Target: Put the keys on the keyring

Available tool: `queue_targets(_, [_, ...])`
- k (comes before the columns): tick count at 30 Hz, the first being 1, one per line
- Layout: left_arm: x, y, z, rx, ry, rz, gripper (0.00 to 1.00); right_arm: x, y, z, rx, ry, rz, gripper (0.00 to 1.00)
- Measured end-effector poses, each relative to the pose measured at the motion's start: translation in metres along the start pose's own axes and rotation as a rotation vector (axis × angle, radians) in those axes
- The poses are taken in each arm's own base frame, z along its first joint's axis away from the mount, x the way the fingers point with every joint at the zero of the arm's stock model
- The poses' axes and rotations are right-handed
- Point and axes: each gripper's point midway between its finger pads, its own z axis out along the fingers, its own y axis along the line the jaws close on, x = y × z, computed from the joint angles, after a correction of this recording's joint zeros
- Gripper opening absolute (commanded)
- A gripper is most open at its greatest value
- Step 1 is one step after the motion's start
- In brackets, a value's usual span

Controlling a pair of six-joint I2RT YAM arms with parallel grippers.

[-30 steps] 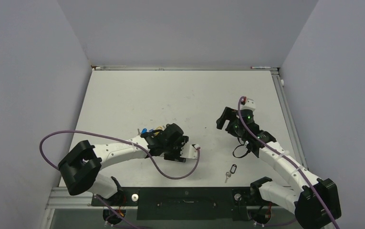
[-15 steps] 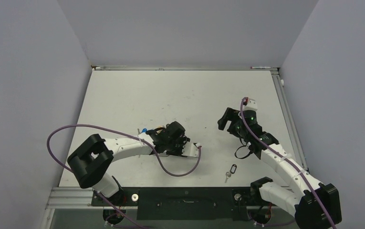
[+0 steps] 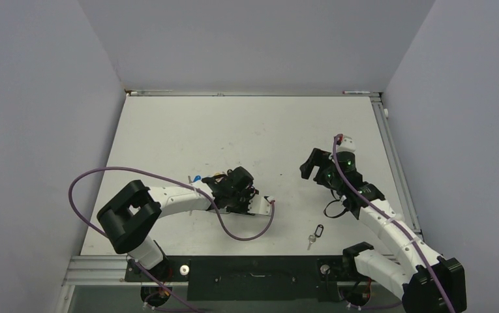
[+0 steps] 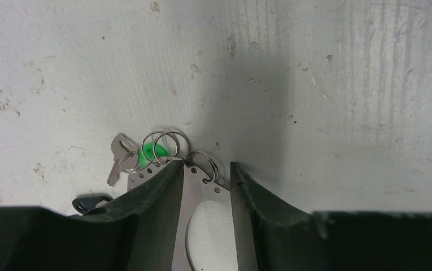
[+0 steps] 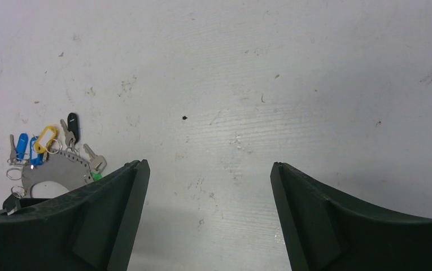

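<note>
The keyring [image 4: 202, 186] is a flat silver plate with small holes along its edge and an oval cut-out. My left gripper [image 4: 205, 166] is closing on it, one finger to each side. Just ahead of the fingertips lie small split rings, a silver key [image 4: 117, 155] and a green tag [image 4: 148, 153]. In the right wrist view the keyring [image 5: 58, 169] shows at far left with blue [image 5: 21, 145], yellow [image 5: 45, 138] and black [image 5: 73, 125] tagged keys around it. My right gripper [image 5: 209, 166] is open over bare table. From above, the left gripper [image 3: 228, 184] sits left of centre and the right gripper [image 3: 308, 164] to its right.
A lone key with a black tag [image 3: 315, 233] lies near the table's front edge, between the two arms. A purple cable [image 3: 246, 238] loops from the left wrist across the table. Grey walls enclose the table [image 3: 246, 124] on three sides.
The left gripper's jaws have narrowed onto the keyring plate, and the left arm's elbow has swung rightward. The right arm has drifted slightly to the right, jaws unchanged.
</note>
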Motion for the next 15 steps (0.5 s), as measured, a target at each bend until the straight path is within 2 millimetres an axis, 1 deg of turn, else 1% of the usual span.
queue_targets(2, [-0.0002, 0.0001, -0.0003, 0.000, 0.000, -0.003, 0.29, 0.0016, 0.0002, 0.0001, -0.004, 0.005, 0.000, 0.81])
queue_targets(5, [0.0003, -0.0013, -0.0005, 0.005, 0.004, -0.019, 0.27, 0.0036, 0.0003, 0.0000, -0.008, 0.013, 0.000, 0.81])
queue_targets(10, [-0.0002, 0.0002, 0.0033, 0.012, 0.013, -0.029, 0.15, 0.0033, -0.0001, 0.0000, -0.011, 0.014, 0.001, 0.81])
queue_targets(13, [-0.0018, 0.0035, 0.0058, 0.010, 0.017, -0.031, 0.00, 0.0035, 0.0001, -0.0001, -0.013, 0.016, 0.001, 0.81])
queue_targets(15, [-0.0040, 0.0069, 0.0063, 0.007, 0.016, -0.034, 0.00, 0.0035, -0.0001, 0.0000, -0.014, 0.016, 0.002, 0.81])
